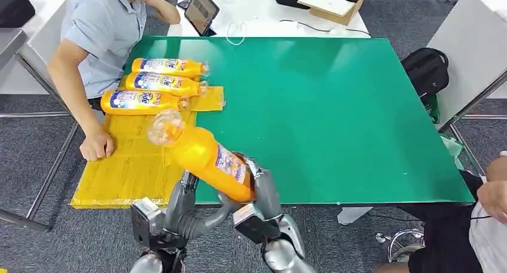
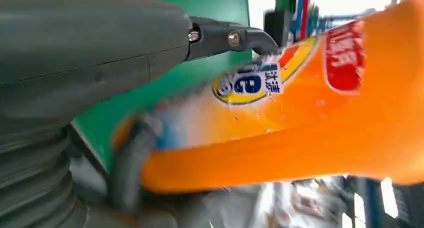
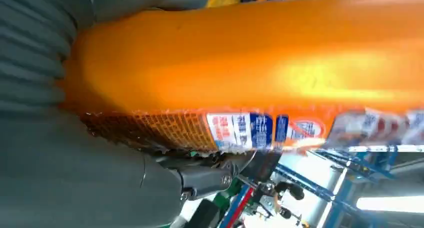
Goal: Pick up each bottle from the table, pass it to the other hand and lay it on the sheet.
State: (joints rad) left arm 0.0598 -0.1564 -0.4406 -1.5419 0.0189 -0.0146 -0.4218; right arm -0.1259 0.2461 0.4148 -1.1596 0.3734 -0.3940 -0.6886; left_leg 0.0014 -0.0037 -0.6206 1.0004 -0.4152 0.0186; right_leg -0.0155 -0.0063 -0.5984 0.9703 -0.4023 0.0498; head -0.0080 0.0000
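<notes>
I've got both robot hands, left (image 1: 182,198) and right (image 1: 263,192), gripping the tilted bottle (image 1: 206,156); the right wrist view shows its label.

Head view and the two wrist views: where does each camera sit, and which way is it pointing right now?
Head view: high on the robot, looking forward and down at the green table and yellow sheet; both silver arms show, left hand and right hand at the orange plastic detergent bottle.
Left wrist view: behind the left hand, facing the bottle's label side.
Right wrist view: behind the right hand, tight against the bottle's body.
Shared: all three views show this bottle.
</notes>
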